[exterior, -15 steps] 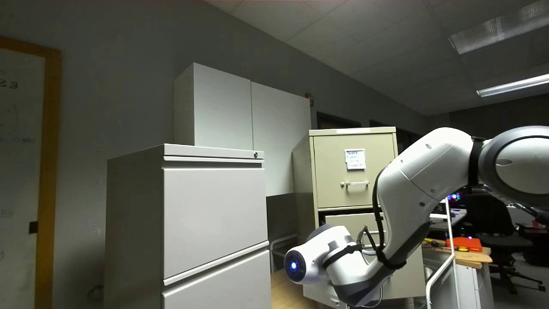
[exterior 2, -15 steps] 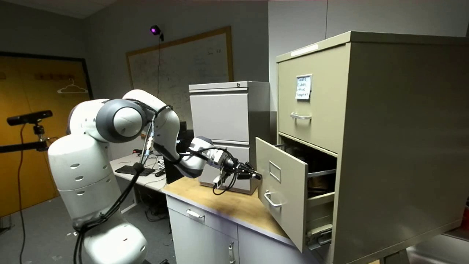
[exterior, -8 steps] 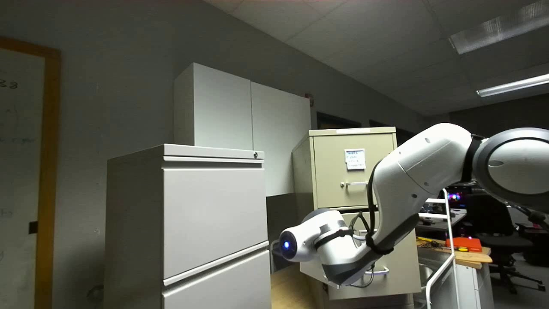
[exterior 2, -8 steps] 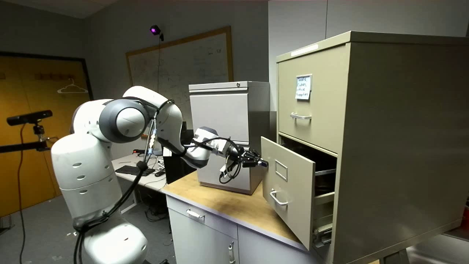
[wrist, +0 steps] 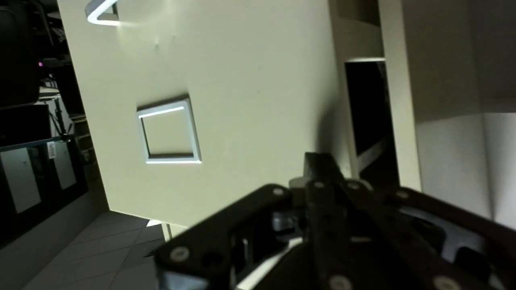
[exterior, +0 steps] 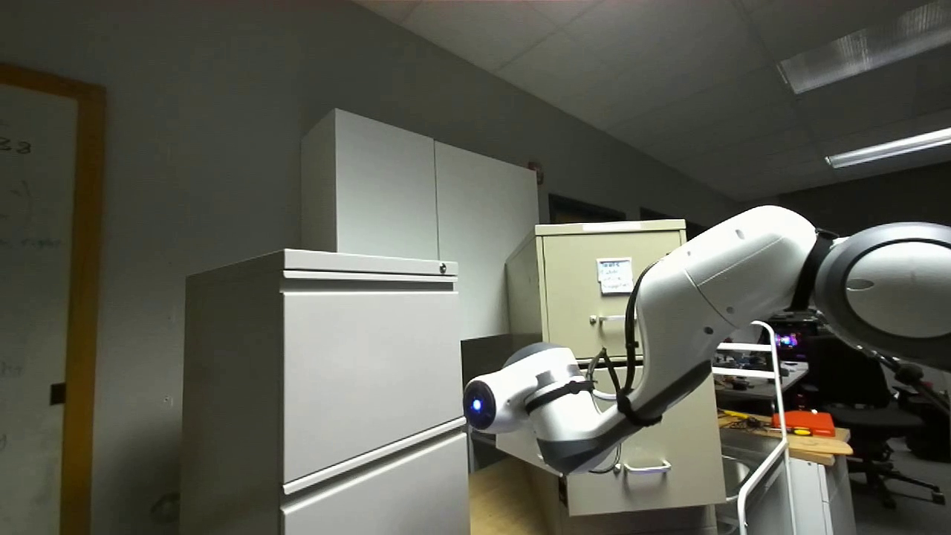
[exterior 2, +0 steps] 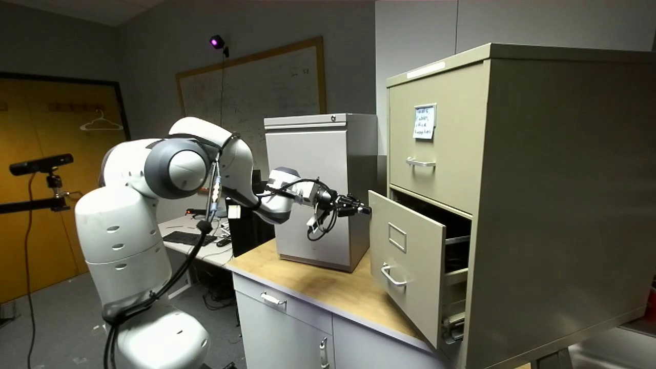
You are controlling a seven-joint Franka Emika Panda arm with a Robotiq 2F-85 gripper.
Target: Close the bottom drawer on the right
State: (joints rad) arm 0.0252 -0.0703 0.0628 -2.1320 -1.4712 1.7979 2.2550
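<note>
The bottom drawer (exterior 2: pixel 417 266) is the lower beige drawer of the tall filing cabinet (exterior 2: pixel 553 195). It stands partly pulled out. Its front has an empty metal label frame (wrist: pixel 169 133) and a metal handle (exterior 2: pixel 393 277), and it also shows in an exterior view (exterior: pixel 676 487), partly behind the arm. My gripper (exterior 2: pixel 368 209) is shut and empty, near the upper part of the drawer front at the edge toward the grey cabinet. In the wrist view the fingertips (wrist: pixel 320 157) are at the drawer front near its side edge, with a shadow there. I cannot tell whether they touch.
The upper beige drawer (exterior 2: pixel 435 138) is shut and bears a handwritten card. A pale grey cabinet (exterior 2: pixel 307 159) stands on the wooden counter (exterior 2: pixel 328 282), close beside the arm's wrist. A white metal rack (exterior: pixel 776 416) stands beside the beige cabinet.
The bottom drawer has slid somewhat further into the cabinet, mostly in the first half second. My gripper has moved forward, then upward along the drawer front. It stays shut.
</note>
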